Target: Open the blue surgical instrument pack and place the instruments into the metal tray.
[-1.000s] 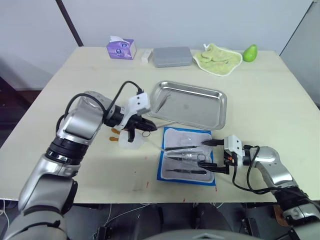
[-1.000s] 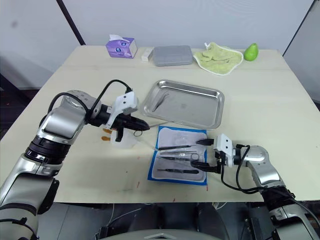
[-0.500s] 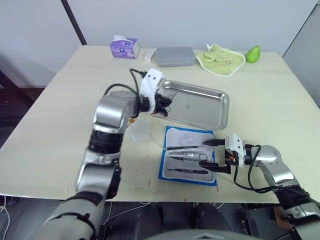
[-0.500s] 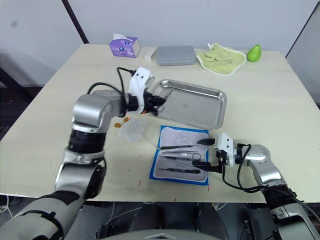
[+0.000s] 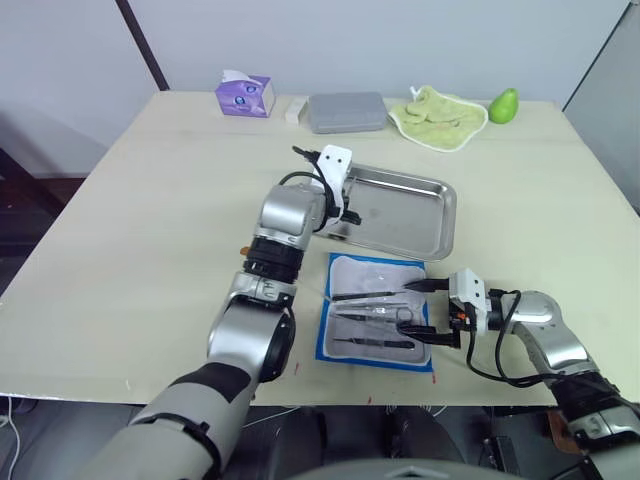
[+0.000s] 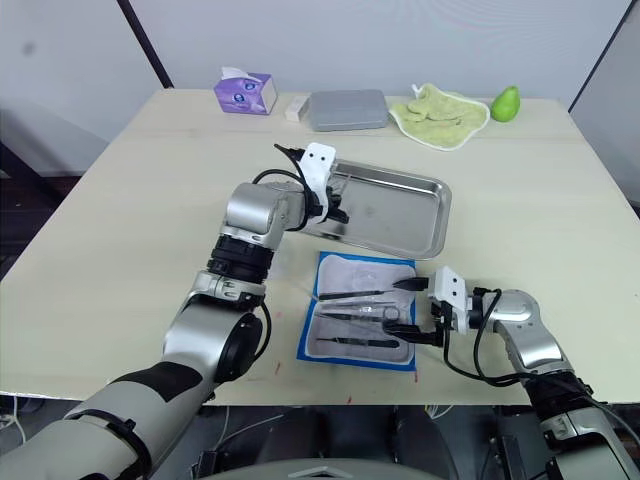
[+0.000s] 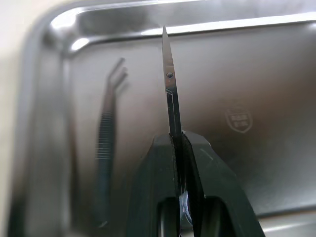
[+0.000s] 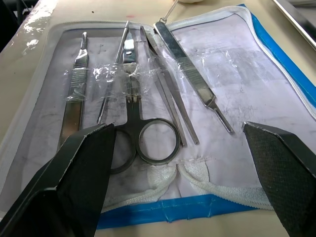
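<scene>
A pale table (image 5: 150, 220) is being viewed from above. A shiny metal tray (image 5: 425, 232) is lying near its middle, and the blue pack (image 5: 372, 312) is lying open just in front of the tray, pale lining facing up. Along the far edge, a purple tissue box (image 5: 243, 96), a grey box (image 5: 345, 112), a green cloth (image 5: 436, 113) and a green fruit (image 5: 501, 104) are being seen.

The left gripper (image 7: 178, 143) is being held over the tray's left end. Its fingers are being pressed tight on slim scissors (image 7: 170, 94), whose closed blades are pointing out over the tray floor. Curved tweezers (image 7: 106, 143) are lying inside the tray beside them.

The right gripper (image 5: 428, 310) is being held at the right edge of the pack, its two fingers (image 8: 74, 177) spread wide with nothing between them. Several instruments (image 8: 148, 98) are lying side by side in the pack under clear film: ringed scissors (image 8: 131, 118), tweezers and slim handles.
</scene>
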